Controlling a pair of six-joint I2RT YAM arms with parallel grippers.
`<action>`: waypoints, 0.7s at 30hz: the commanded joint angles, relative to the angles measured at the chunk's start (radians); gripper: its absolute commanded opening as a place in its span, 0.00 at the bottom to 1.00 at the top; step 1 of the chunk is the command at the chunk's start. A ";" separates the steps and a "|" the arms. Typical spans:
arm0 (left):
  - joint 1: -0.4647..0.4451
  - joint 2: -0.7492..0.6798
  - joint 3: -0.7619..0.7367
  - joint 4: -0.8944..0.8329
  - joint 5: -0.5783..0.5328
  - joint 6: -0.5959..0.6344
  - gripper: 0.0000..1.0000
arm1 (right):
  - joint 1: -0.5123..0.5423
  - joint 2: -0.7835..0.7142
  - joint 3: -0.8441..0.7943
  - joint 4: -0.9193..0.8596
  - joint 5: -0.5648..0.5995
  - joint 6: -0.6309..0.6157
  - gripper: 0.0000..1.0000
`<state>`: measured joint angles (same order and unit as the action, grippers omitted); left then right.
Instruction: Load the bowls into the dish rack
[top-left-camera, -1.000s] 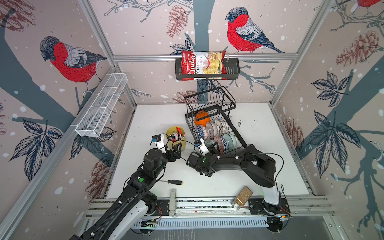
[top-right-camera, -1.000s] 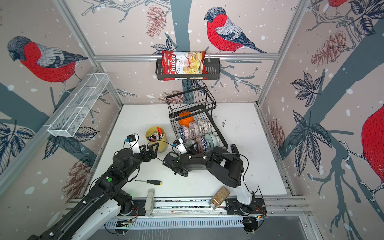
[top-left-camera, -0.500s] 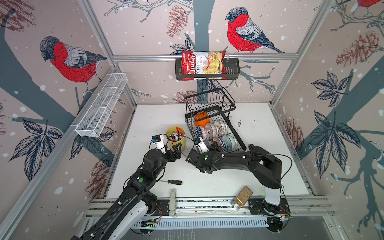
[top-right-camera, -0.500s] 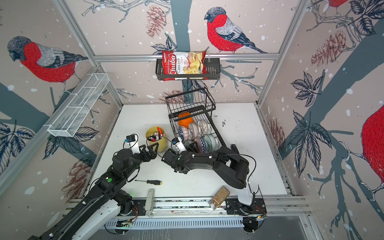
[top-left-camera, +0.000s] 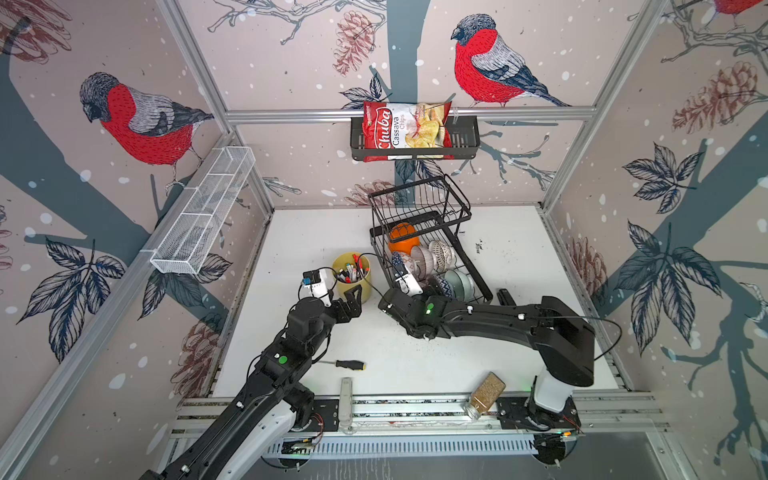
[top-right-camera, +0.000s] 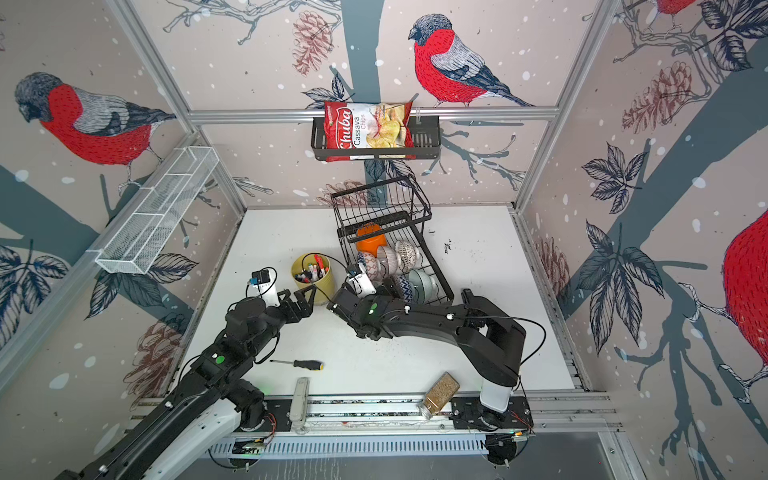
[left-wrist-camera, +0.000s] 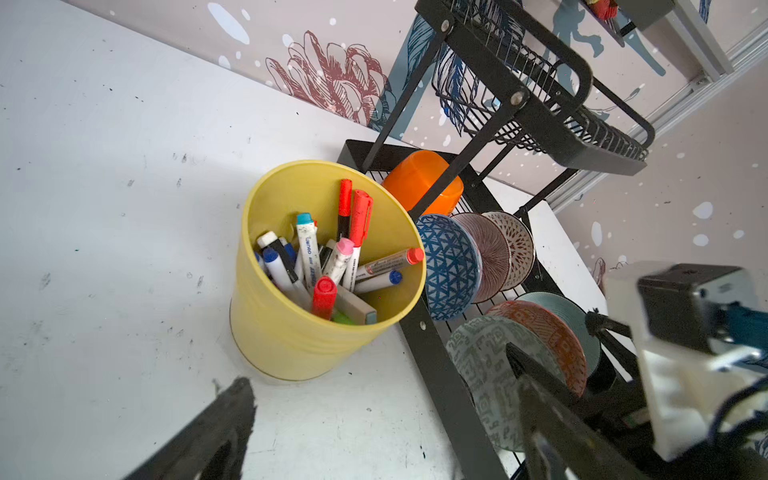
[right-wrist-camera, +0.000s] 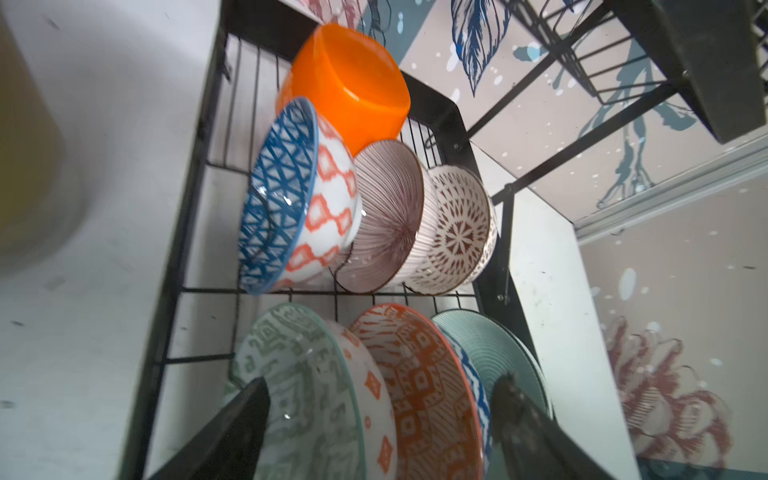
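Right wrist view showed the right gripper (right-wrist-camera: 381, 384), spread wide and empty, astride the edgewise front bowls (right-wrist-camera: 299, 374) in the dish rack (right-wrist-camera: 189, 199); left gripper (top-left-camera: 351, 303), equally spread, farther off.

Rounded-square orange plastic bowl (right-wrist-camera: 345, 83): glossy, smooth. Round blue-lattice ceramic bowl (right-wrist-camera: 278, 195): glazed, shiny, bright highlights. Pink-striped ceramic bowl (right-wrist-camera: 390, 212): glazed, fine ribbed lines. Black wire dish rack (left-wrist-camera: 540, 114): metal, matt coating. Round yellow cup (left-wrist-camera: 291, 332): smooth, satin sheen, plastic or painted metal, can't tell. White bench (left-wrist-camera: 104, 166): matt, scuffed, dark specks. Red chips bag (top-left-camera: 405, 131): glossy film.
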<state>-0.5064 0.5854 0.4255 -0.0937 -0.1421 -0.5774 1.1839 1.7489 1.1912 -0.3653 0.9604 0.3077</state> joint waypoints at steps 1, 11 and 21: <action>0.003 -0.005 0.013 -0.007 -0.056 -0.019 0.96 | -0.005 -0.050 -0.004 0.075 -0.040 -0.031 0.87; 0.085 0.008 0.143 -0.187 -0.233 -0.029 0.96 | -0.139 -0.259 -0.071 0.046 -0.028 0.053 0.99; 0.247 0.154 0.140 -0.152 -0.420 -0.036 0.96 | -0.518 -0.460 -0.240 0.092 -0.132 0.066 0.99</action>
<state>-0.2779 0.7151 0.5709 -0.2657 -0.4595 -0.6064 0.7334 1.3201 0.9813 -0.3141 0.8680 0.3660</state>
